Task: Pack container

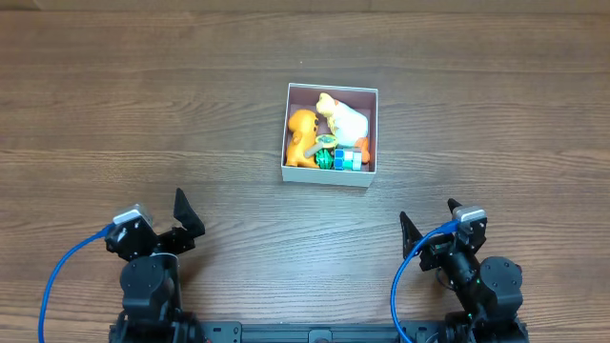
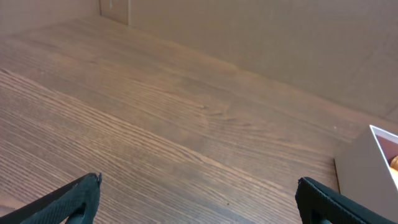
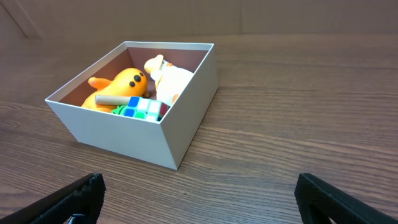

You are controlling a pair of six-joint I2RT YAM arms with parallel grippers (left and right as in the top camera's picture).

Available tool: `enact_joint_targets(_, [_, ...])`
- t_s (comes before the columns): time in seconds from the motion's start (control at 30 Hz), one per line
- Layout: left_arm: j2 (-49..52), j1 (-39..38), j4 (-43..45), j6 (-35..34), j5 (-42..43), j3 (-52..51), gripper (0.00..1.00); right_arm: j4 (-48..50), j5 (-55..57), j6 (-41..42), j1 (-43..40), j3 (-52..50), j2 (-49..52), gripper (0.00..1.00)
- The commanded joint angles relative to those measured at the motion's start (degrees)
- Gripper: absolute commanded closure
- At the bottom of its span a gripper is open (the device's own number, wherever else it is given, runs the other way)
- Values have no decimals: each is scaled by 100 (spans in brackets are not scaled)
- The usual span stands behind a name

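Observation:
The container [image 1: 289,133], a square white-walled box with a pinkish-brown inside, stands at the table's middle. It holds an orange toy animal [image 1: 302,136], a white toy animal [image 1: 345,118] and a small green, blue and white block toy [image 1: 341,158]. In the right wrist view the container [image 3: 186,118] stands ahead with the same toys inside. In the left wrist view only its corner [image 2: 367,171] shows at the right edge. My left gripper [image 1: 189,217] is open and empty at the front left. My right gripper [image 1: 429,221] is open and empty at the front right.
The wooden table [image 1: 143,114] stretches all round the container. A beige wall [image 2: 280,37] rises behind the table's far edge in the left wrist view. Blue cables [image 1: 57,276] run from both arms at the front edge.

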Motion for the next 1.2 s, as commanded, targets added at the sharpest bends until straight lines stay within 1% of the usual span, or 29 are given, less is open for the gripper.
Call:
enact_joint_targets(0.0, [-306,68,46,107,-33,-273,0,4,-26,-24,33,-35,-68,0])
enact_joint_targets(1.17, [-297,68,63,109,-35,-354,0,4,-26,-24,33,-35,-68,0])
